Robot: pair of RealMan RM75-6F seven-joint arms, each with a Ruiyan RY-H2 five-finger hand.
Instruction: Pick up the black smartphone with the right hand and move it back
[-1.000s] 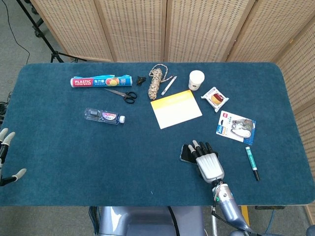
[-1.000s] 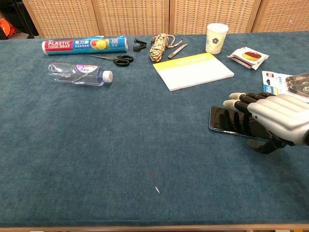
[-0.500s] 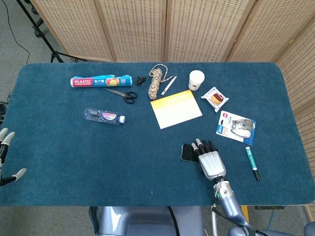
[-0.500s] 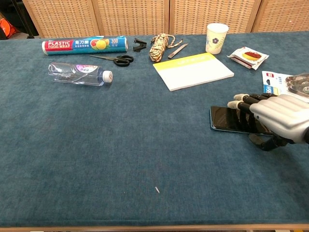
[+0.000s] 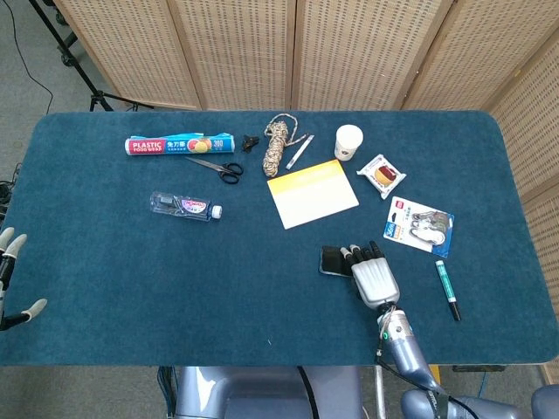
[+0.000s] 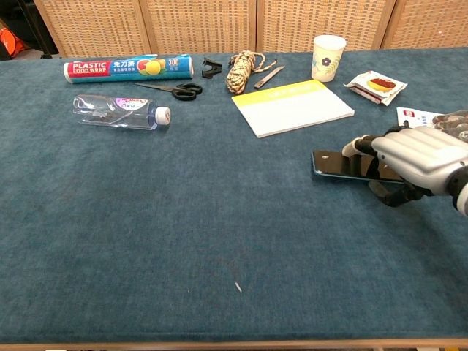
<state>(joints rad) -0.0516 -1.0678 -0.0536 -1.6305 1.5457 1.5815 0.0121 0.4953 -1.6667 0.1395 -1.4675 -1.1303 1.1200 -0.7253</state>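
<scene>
Now we see the phone (image 6: 338,164), a flat black slab with a glossy dark screen, gripped by our right robot hand (image 6: 417,157) just above the table (image 6: 183,219), near the notepad (image 6: 292,107); our left robot hand (image 5: 10,279) hangs open at the table's edge.

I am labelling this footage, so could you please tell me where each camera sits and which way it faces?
Head view: high above the near edge, looking steeply down on the table; shows right hand and forearm, left hand at frame edge.
Chest view: low at the near edge, looking across the tabletop; shows right hand only.
Shared: right hand gripping the black smartphone, yellow notepad.
</scene>
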